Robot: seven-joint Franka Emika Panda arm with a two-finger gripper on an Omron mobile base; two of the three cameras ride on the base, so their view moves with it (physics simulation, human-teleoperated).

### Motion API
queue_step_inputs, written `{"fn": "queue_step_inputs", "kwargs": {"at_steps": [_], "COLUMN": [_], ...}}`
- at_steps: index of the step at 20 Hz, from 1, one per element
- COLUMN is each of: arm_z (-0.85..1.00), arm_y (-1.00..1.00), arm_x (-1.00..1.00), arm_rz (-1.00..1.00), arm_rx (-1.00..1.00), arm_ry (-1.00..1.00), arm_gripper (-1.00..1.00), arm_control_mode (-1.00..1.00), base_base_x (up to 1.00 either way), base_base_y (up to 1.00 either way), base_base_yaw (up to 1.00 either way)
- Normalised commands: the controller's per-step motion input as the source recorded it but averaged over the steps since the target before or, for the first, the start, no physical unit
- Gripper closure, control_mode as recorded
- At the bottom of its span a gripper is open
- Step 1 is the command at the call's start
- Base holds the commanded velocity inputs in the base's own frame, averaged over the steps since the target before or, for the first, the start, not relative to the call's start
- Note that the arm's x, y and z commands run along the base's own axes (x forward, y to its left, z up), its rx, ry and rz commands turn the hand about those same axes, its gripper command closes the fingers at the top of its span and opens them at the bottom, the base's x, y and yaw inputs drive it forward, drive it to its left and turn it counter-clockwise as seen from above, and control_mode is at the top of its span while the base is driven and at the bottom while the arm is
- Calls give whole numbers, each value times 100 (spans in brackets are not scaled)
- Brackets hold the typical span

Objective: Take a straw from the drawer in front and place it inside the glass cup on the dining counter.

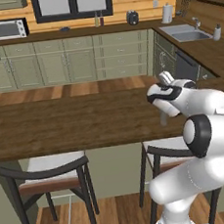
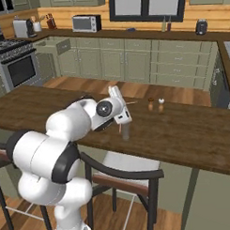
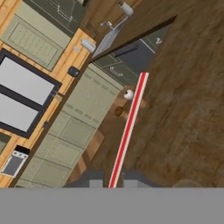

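Straw [image 3: 128,127] sits pinched between the jaws, its red-and-white length running straight out from the gripper [image 3: 113,183] along the hand view. In the right base view it shows as a thin pale sliver [image 2: 131,103] poking out past the hand toward the far edge of the desk.

The gripper [image 2: 127,107] hangs over the dark wood desk [image 2: 192,133], near the edge closest to the robot and roughly midway along it. Cup [image 2: 125,131] stands upright on the desk just below the hand, close to that near edge; from the left base view it is a faint grey shape [image 1: 164,118] under the wrist [image 1: 165,80]. The straw's far end points away from the cup, not into it, so the straw is not yet in the cup.

Two small shakers, one brown [image 2: 151,105] and one white-topped [image 2: 160,105], stand side by side further in on the desk, beyond the cup and apart from it. In the hand view they lie just beside the straw's line, white [image 3: 128,94] and brown [image 3: 119,111], near the desk's far edge.

Stool [image 1: 47,175] and a second stool [image 2: 121,175] sit tucked against the desk's near side. A drawer [image 2: 62,46] hangs open on the far cabinets by the stove.
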Motion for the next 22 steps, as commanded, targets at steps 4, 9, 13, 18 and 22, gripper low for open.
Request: {"fn": "queue_step_inputs", "kwargs": {"at_steps": [4,9,13,18,22], "arm_z": [-22,-19,0,1,35], "arm_y": [0,-5,-17,-13,-1], "arm_x": [0,-1,-22,-7,1], "arm_rz": [0,0,-7,-7,-1], "arm_rx": [0,0,0,0,4], "arm_ry": [0,0,0,2,1], "arm_gripper": [100,100,100,100,100], "arm_control_mode": [-100,-100,-100,-100,-100], "base_base_x": [0,0,0,0,0], "base_base_y": [0,0,0,0,0], "base_base_yaw": [0,0,0,0,0]}}
